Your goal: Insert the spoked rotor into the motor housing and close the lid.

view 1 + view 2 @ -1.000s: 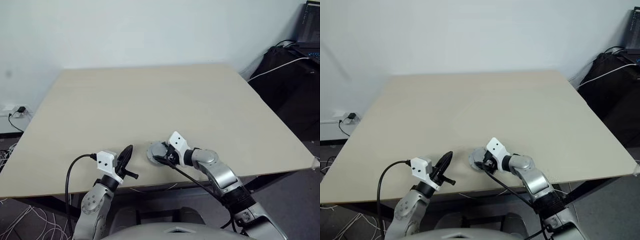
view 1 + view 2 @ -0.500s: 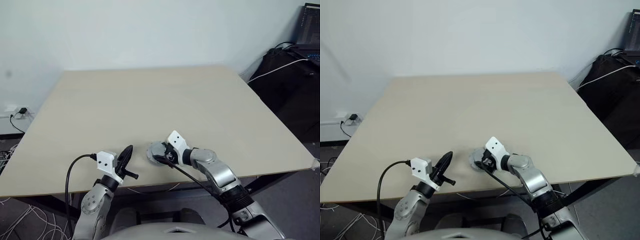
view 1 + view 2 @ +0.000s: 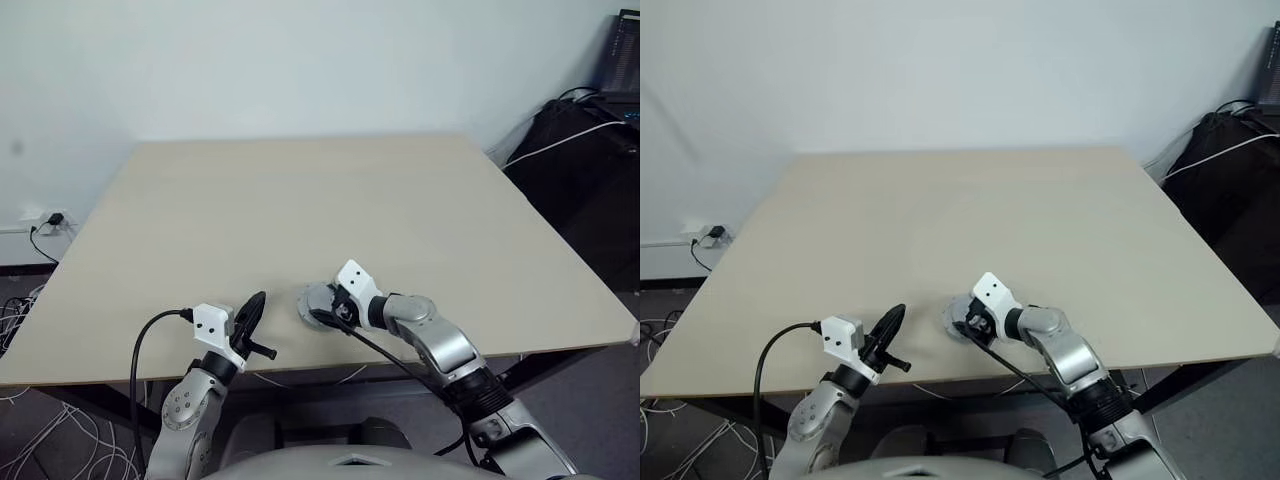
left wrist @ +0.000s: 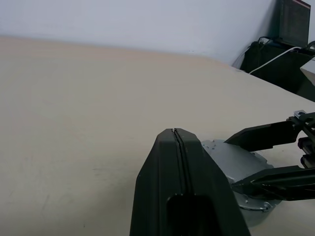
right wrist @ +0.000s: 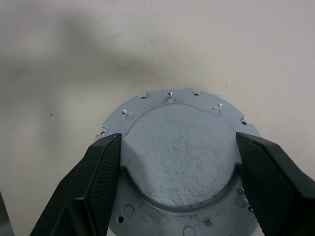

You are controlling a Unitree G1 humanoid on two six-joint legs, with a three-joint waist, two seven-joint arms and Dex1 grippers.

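The lid (image 5: 179, 147), a dull-grey round metal disc with a notched rim and a raised, scratched middle, lies flat on the motor housing on the beige table (image 3: 300, 200) close to its front edge. My right gripper (image 3: 320, 307) reaches down over it, one black finger pressed against each side of the raised middle. My left gripper (image 3: 254, 306) hovers just left of the lid, shut and holding nothing, pointing across at it; from its wrist camera the lid (image 4: 231, 157) lies just past the closed fingertips. The spoked rotor is out of view.
The table's front edge runs right under both grippers. Black bags and equipment with a white cable (image 3: 575, 130) stand off the table's right side. A wall socket (image 3: 40, 220) with a plug sits low on the left wall.
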